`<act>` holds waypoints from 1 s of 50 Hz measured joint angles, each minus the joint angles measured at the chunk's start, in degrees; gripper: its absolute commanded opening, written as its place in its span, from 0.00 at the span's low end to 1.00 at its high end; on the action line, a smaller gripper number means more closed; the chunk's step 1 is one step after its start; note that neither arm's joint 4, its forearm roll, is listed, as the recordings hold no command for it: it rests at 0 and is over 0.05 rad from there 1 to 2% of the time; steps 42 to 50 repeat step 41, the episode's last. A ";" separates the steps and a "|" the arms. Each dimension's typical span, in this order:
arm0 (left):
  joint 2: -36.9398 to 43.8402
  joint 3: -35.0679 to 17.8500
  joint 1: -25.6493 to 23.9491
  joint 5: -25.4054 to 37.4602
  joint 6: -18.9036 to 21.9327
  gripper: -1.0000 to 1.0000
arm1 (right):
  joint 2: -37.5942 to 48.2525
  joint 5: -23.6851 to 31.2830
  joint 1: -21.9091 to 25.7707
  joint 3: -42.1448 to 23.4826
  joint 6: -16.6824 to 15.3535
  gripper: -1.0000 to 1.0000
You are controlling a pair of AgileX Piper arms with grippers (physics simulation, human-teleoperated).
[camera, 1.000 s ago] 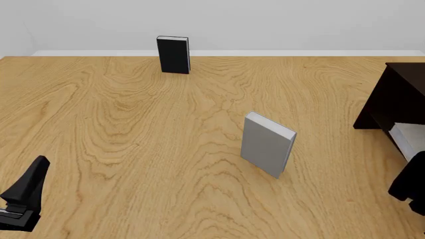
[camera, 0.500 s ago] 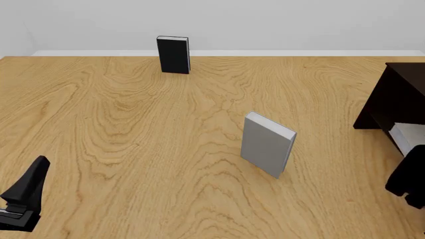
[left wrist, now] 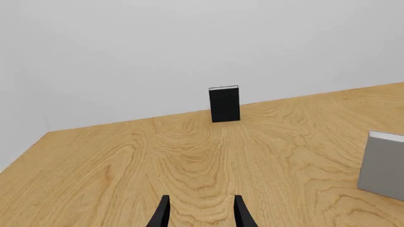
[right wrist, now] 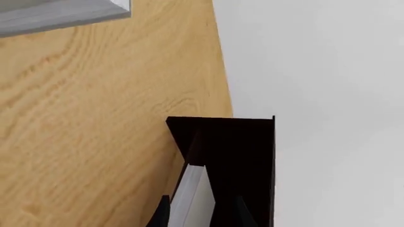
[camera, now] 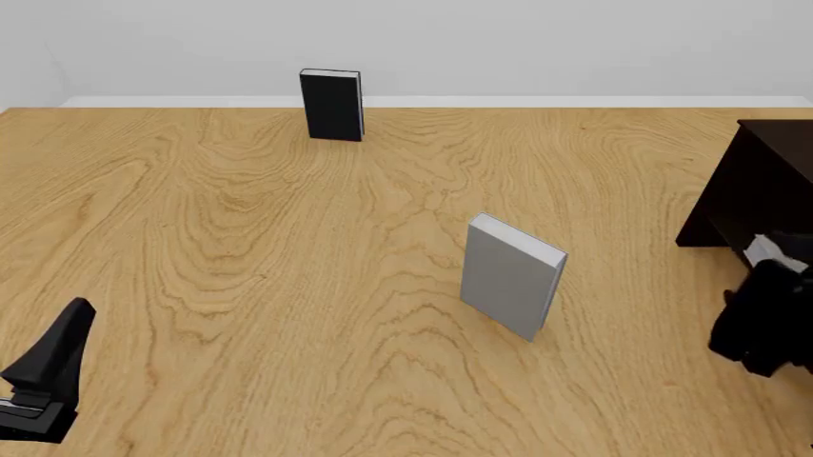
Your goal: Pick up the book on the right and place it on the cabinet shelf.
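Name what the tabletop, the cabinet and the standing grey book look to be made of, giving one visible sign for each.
Tabletop: light wood, swirling grain, matt. Cabinet: very dark, apparently wood; no grain visible. Grey book: probably a plain hard cover around a white, presumably paper page block.

Black book (left wrist: 224, 104) upright by wall; grey book (left wrist: 383, 163) near; left pincer (left wrist: 199, 215) parted.

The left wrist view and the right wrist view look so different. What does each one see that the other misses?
Only the left wrist view shows the small black book standing upright by the far wall. Only the right wrist view shows the dark cabinet, with a light-grey book in its shelf recess, right ahead of the right gripper. Both share the wooden table and the other grey book, cut off at each picture's edge. The left gripper is open, nothing between its fingers.
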 measured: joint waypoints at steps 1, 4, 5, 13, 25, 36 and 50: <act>0.00 0.00 0.01 0.00 -0.02 1.00 | -0.29 0.37 0.34 -0.20 0.09 1.00; 0.00 0.00 0.03 -0.01 -0.05 1.00 | -1.43 1.75 1.33 -0.89 0.31 1.00; 0.00 0.00 0.02 -0.01 -0.06 1.00 | -1.86 2.27 1.63 -1.16 0.41 1.00; 0.00 0.00 0.04 -0.01 -0.09 1.00 | -6.70 8.89 4.36 -4.82 3.06 1.00; 0.00 0.00 -0.02 0.00 -0.08 1.00 | -15.45 23.65 8.40 -14.72 12.61 1.00; 0.00 0.00 -0.07 0.03 0.01 1.00 | -21.19 38.28 12.56 -27.56 26.73 1.00; 0.00 0.00 -0.11 0.06 0.05 1.00 | -23.44 44.22 14.52 -32.75 33.43 1.00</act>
